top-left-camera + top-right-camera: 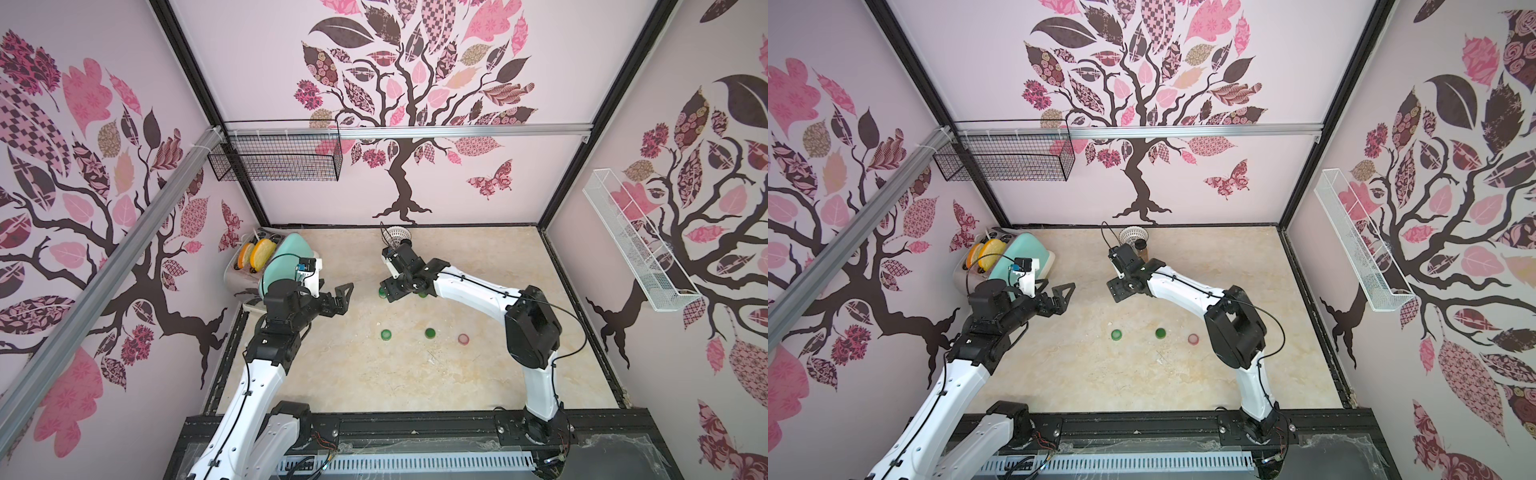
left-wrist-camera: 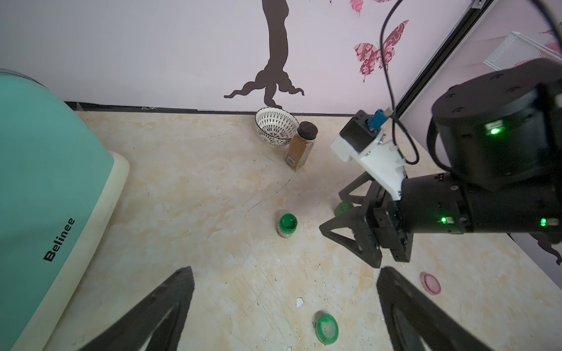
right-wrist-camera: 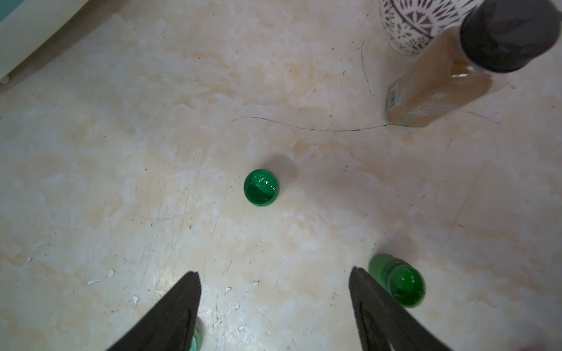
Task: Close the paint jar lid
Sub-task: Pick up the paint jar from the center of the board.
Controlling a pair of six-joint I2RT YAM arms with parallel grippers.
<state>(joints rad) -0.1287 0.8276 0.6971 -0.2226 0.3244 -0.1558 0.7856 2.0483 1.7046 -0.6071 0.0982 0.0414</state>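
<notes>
A small open jar of green paint (image 3: pixel 261 187) stands on the marble table ahead of my right gripper (image 3: pixel 273 273), which is open with nothing between its fingers. The same jar (image 2: pixel 286 225) shows in the left wrist view and in a top view (image 1: pixel 381 294). A second open green jar (image 3: pixel 401 284) stands just outside one right finger. Three loose lids lie nearer the front: light green (image 1: pixel 386 334), dark green (image 1: pixel 430 332) and pink (image 1: pixel 464 339). My left gripper (image 1: pixel 347 291) hovers open and empty left of the jars.
A patterned bowl (image 2: pixel 275 127) and a brown spice jar (image 2: pixel 299 146) stand by the back wall. A teal board in a dish rack (image 1: pixel 291 253) fills the back left corner. The right arm (image 1: pixel 469 286) reaches across the right half of the table.
</notes>
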